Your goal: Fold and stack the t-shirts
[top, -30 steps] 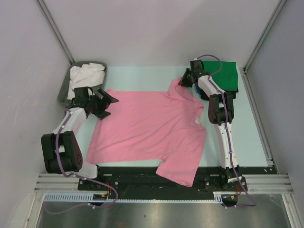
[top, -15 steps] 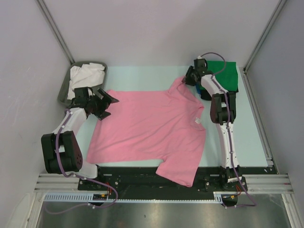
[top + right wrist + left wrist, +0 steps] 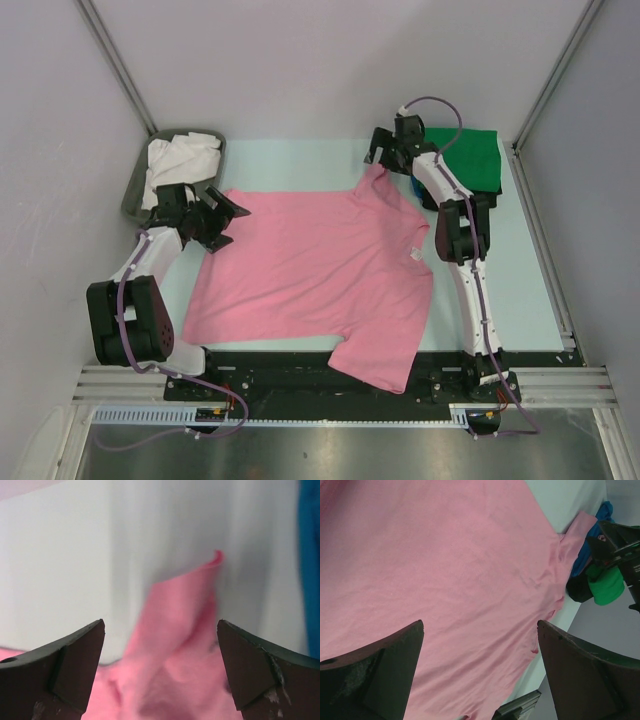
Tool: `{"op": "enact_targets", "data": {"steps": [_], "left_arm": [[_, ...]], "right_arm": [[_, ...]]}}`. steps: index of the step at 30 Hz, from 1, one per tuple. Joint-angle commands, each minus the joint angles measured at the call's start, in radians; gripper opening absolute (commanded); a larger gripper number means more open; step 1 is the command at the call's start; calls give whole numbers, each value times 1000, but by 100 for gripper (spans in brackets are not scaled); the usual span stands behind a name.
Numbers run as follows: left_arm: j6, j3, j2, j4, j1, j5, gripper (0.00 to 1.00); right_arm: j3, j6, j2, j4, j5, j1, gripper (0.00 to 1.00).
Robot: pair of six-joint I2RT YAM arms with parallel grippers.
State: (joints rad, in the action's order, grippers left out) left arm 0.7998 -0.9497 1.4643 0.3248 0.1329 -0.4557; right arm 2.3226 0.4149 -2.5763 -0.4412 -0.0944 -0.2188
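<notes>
Now your right gripper (image 3: 381, 157) has sprung wide, dropping the shirt (image 3: 310, 270) sleeve (image 3: 378, 186) near the table's (image 3: 290, 163) far edge; left gripper (image 3: 228, 215) gapes too; folding probably follows.

1. i see bare table (image 3: 290, 165) along the far edge, between the grey tray (image 3: 133, 195) and my right gripper (image 3: 376, 157), its jaws spread wide.
2. the tray, heaped with a white t-shirt (image 3: 182, 158), blocks the far left corner, just beside my left gripper (image 3: 233, 224).
3. the green t-shirt (image 3: 478, 160) fills the far right corner.
4. the pink t-shirt (image 3: 310, 270) covers the middle; a bare strip runs down its right side, past the right arm (image 3: 462, 230).
5. walls (image 3: 50, 150) close in both sides.
</notes>
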Motion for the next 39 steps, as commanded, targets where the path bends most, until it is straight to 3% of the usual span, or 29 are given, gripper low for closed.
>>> {"op": "enact_targets", "data": {"steps": [1,8,39], "left_arm": [[-36,-8,-9,-1,-7,-6,100],[-39,-8,-5,-4,-7,-17,100],[-37,12,13,-17,-6,-28,100]], "right_arm": [[147,-71,70,-5,-7,-63,100],[127,-179,84,35,33,-136,100],[142,-108,-105,61,82,-119,100]]}}
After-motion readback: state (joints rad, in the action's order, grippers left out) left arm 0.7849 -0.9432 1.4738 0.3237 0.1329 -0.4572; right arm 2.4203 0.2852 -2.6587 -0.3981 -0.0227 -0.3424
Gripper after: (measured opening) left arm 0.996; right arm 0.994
